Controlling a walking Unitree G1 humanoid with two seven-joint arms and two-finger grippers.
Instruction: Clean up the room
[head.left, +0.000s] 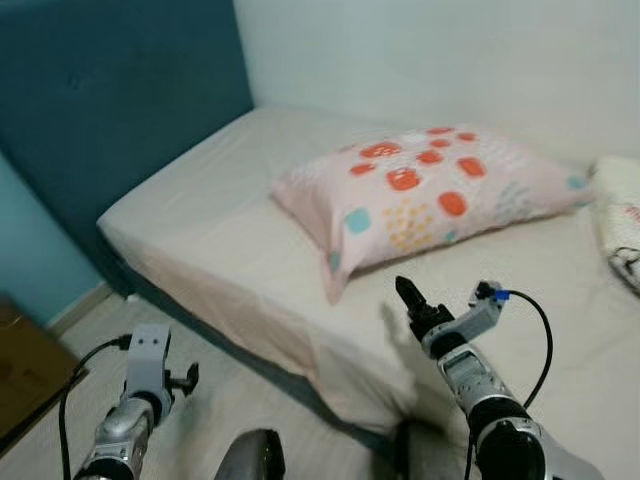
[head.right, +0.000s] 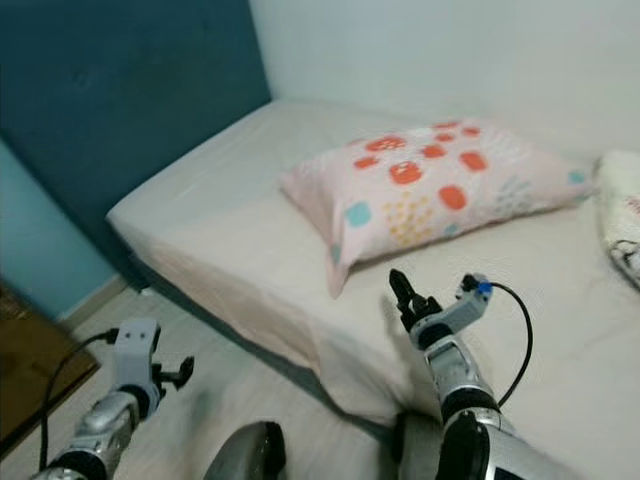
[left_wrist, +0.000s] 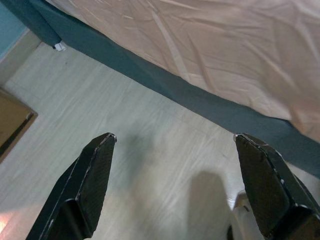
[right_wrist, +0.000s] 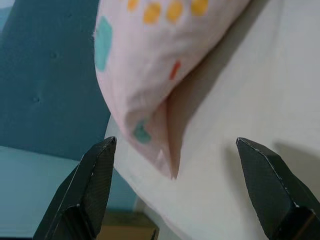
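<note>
A pink pillow (head.left: 430, 190) with red, yellow and teal spots lies slanted across the bed (head.left: 220, 200), which has a cream sheet. My right gripper (right_wrist: 176, 141) hovers over the sheet just short of the pillow's near corner (right_wrist: 150, 145). It is open, with nothing between its fingers (right_wrist: 95, 185). The right gripper (head.left: 408, 295) points toward that corner from the bed's front edge. My left gripper (left_wrist: 175, 136) is low over the pale wood floor (left_wrist: 150, 165) beside the bed. It is open and empty.
A teal padded headboard (head.left: 110, 90) stands at the bed's left end. A white patterned bundle (head.left: 620, 210) lies at the right edge of the bed. A brown box (head.left: 25, 370) sits on the floor at the left. The bed's dark base (left_wrist: 210, 105) runs along the floor.
</note>
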